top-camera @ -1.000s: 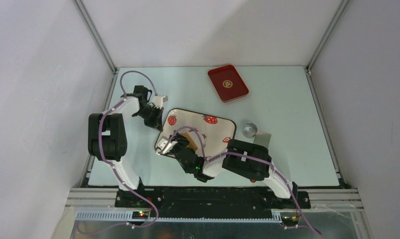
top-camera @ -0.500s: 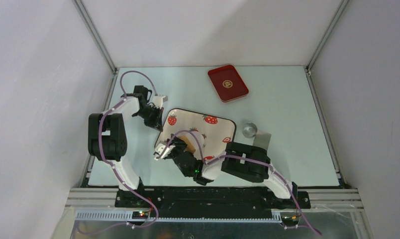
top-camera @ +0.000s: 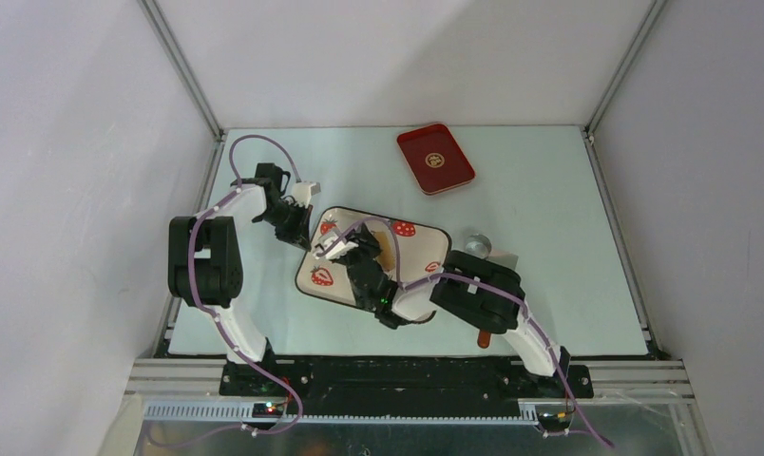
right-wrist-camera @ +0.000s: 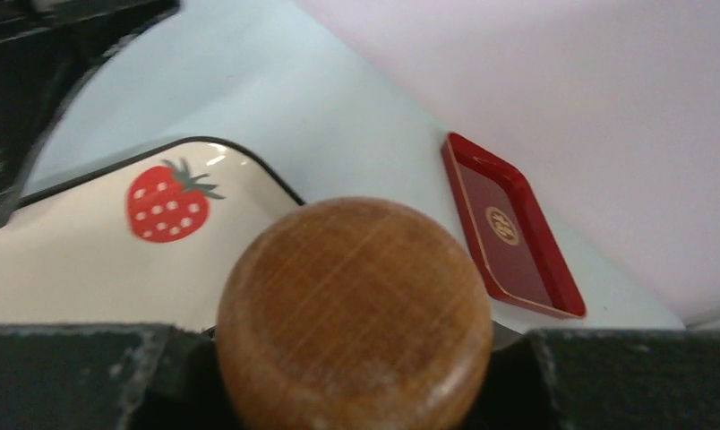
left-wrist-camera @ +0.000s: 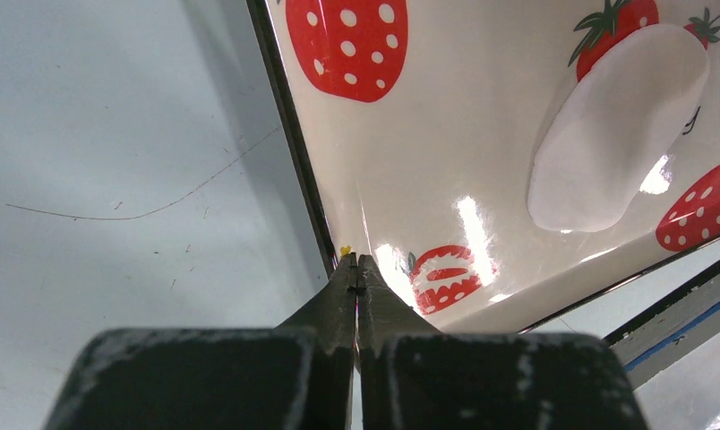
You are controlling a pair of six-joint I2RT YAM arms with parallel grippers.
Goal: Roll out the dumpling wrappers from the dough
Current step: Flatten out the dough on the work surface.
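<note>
A flattened oval of white dough [left-wrist-camera: 616, 125] lies on the strawberry-print tray [left-wrist-camera: 464, 134], and I see no round dumpling wrappers. My left gripper [left-wrist-camera: 356, 262] is shut with nothing between its tips, which rest at the tray's dark rim. From above, the left gripper [top-camera: 302, 231] sits at the tray's [top-camera: 416, 249] far-left corner. My right gripper [top-camera: 345, 252] hovers over the tray's left half and hides the dough there. It is shut on a brown wooden rolling pin [right-wrist-camera: 355, 305], whose round end fills the right wrist view between the black fingers [right-wrist-camera: 70, 376].
A red tray [top-camera: 436, 158] lies at the back right of the table, also seen as the red tray [right-wrist-camera: 509, 228] past the pin. A small silvery cup [top-camera: 475, 245] and a grey flat piece [top-camera: 503, 259] sit just right of the strawberry tray.
My right arm has carried the rolling pin from the tray's near-left corner away from me, over the tray's left half. The left arm has not moved.
</note>
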